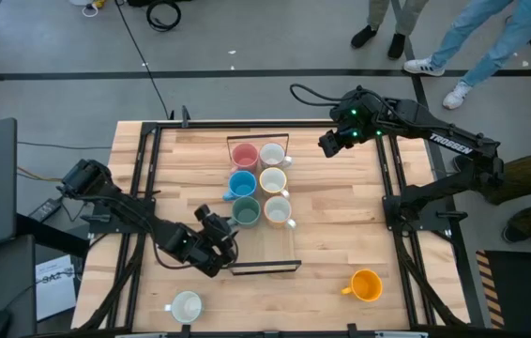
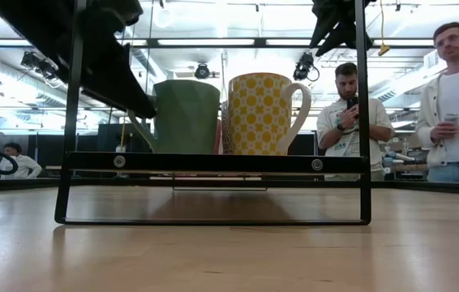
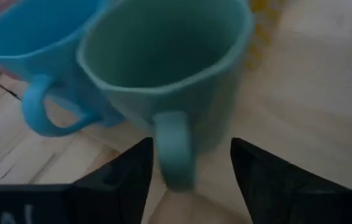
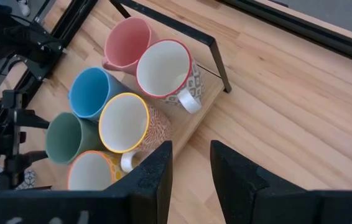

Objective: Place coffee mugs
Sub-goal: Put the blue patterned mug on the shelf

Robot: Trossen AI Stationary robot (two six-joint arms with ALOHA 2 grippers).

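Observation:
Six mugs stand upright in two rows on a wooden board [image 4: 196,115] inside a black frame: pink [image 1: 244,155], blue [image 1: 242,183] and teal green [image 1: 245,211] on the left, three white patterned ones [image 1: 273,181] on the right. An orange mug [image 1: 367,284] and a white mug [image 1: 186,305] stand apart near the table's near edge. My left gripper [image 3: 191,180] is open, level at the teal mug [image 3: 163,68], one finger on each side of its handle [image 3: 175,149], with a gap on both sides. My right gripper [image 4: 191,168] is open, raised right of the rack's far end.
The black metal frame [image 2: 213,162] surrounds the board and crosses in front of the teal mug [image 2: 185,113] and a yellow-patterned mug [image 2: 262,113]. Bare wood lies right of the rack. People stand beyond the table's far edge.

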